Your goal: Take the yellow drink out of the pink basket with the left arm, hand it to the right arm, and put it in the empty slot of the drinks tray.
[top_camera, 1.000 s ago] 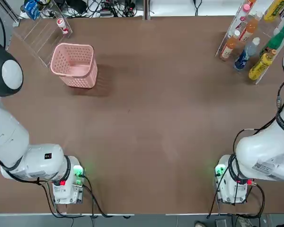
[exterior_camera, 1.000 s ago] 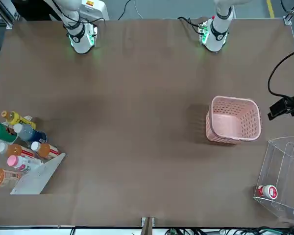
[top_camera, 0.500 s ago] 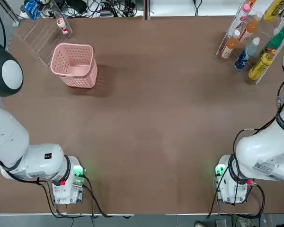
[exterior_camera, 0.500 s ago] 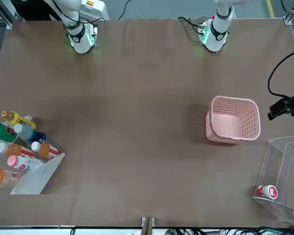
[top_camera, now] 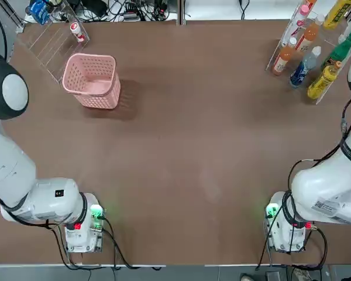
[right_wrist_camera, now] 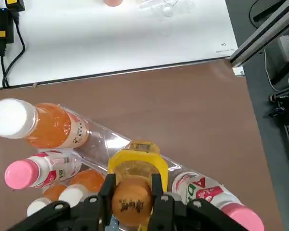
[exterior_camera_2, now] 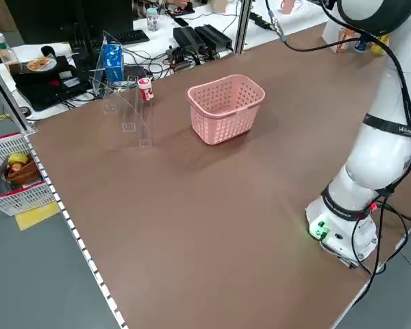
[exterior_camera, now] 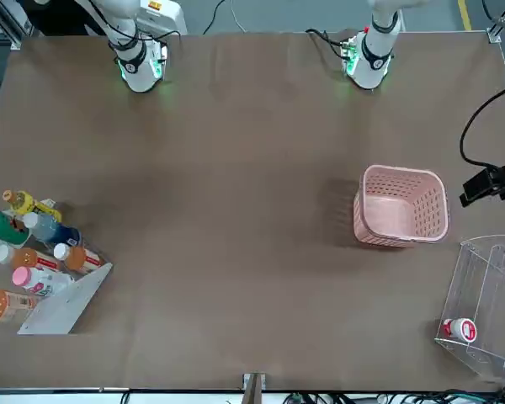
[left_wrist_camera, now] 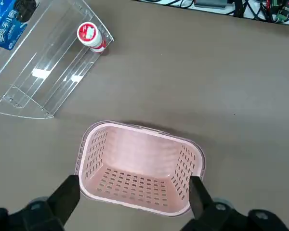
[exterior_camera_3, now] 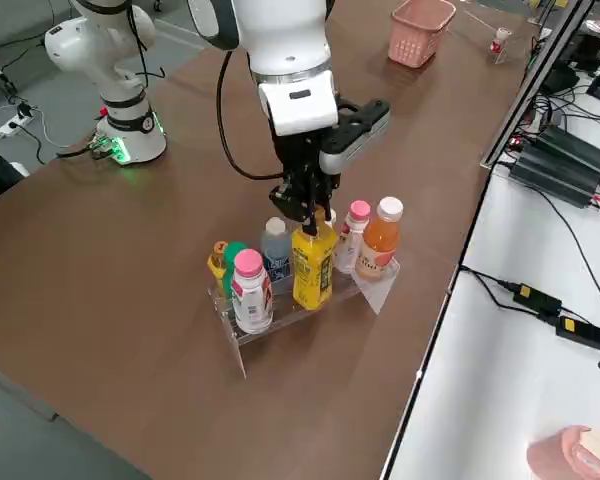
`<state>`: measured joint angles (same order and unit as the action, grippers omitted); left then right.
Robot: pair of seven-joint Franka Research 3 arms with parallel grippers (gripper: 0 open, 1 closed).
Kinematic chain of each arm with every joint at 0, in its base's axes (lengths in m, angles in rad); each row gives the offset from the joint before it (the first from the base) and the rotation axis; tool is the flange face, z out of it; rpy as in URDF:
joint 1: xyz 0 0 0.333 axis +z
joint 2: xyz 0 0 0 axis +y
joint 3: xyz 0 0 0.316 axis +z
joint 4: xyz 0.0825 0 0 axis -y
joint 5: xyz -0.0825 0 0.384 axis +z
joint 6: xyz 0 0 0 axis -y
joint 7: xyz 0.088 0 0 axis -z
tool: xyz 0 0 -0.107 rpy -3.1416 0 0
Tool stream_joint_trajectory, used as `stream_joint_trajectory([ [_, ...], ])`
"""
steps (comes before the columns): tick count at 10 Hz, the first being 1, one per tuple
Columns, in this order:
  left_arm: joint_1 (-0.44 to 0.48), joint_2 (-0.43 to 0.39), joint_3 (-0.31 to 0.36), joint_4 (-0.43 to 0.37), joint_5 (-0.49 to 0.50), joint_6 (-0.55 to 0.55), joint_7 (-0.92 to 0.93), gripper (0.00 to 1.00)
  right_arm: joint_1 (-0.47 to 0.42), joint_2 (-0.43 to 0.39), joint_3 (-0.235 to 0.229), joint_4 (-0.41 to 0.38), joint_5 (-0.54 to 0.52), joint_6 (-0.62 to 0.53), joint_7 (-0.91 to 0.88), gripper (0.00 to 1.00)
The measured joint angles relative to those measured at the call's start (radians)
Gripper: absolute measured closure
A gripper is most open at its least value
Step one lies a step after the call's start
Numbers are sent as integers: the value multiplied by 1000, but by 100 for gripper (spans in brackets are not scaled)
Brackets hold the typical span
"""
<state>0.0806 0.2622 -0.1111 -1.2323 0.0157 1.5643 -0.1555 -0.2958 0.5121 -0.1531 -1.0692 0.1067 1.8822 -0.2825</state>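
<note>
Overhead, the pink basket (top_camera: 91,80) sits far left, with no bottle showing inside it. From the right side, the right gripper (exterior_camera_3: 308,212) pinches the yellow drink (exterior_camera_3: 312,262) by its cap, keeping it upright in the drinks tray (exterior_camera_3: 285,312). The left wrist camera shows the left gripper (left_wrist_camera: 135,199) spread wide above the basket; its job looks done.

Left pincer (left_wrist_camera: 135,204): held high at far left, pointed down, spread wide.
Right pincer (exterior_camera_3: 308,212): lowered at far right, clamped.
</note>
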Motion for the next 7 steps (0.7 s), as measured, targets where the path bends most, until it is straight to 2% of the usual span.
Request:
stream_joint_trajectory([
  [7,0,0,0,0,0,0,0,0,3,-3,0,0,-1,-15,7,66],
])
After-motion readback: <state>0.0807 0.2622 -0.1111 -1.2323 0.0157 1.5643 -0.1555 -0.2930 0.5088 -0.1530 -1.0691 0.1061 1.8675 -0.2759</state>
